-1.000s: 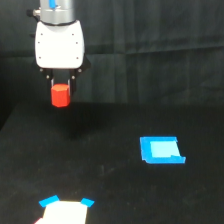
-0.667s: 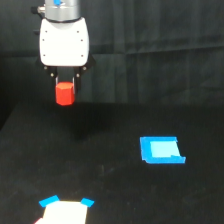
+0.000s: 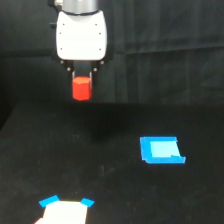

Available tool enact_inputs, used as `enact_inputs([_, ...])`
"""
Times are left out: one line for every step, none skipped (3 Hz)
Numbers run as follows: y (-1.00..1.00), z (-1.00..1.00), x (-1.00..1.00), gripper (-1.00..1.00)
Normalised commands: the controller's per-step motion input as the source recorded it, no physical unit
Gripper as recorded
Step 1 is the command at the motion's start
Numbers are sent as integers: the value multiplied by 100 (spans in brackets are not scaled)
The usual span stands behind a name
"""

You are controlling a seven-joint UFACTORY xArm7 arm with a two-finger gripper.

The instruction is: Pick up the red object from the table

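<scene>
The red object (image 3: 81, 88) is held clamped between the jaws of the gripper (image 3: 82, 80), above the table (image 3: 110, 170); it is raised higher than a second earlier.

The gripper (image 3: 81, 82) shows only as a white housing below the grey arm, which runs off the upper edge of the exterior view, and its dark fingers are too small and blurred against the black backdrop to tell where the pads meet the red object (image 3: 81, 89), whose upper part sits tucked between them. The pale patch with blue tape corners (image 3: 64, 211) is cut off by the bottom edge, so its full outline cannot be told. The table (image 3: 110, 175) blends into the dark background, leaving its far edge unclear.
</scene>
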Motion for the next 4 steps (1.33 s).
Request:
enact_inputs([-49,-47,13,-57])
enact_inputs([-19,-37,53,-69])
enact_inputs([-61,-17,48,-100])
enact_inputs([-42,-24,24,-59])
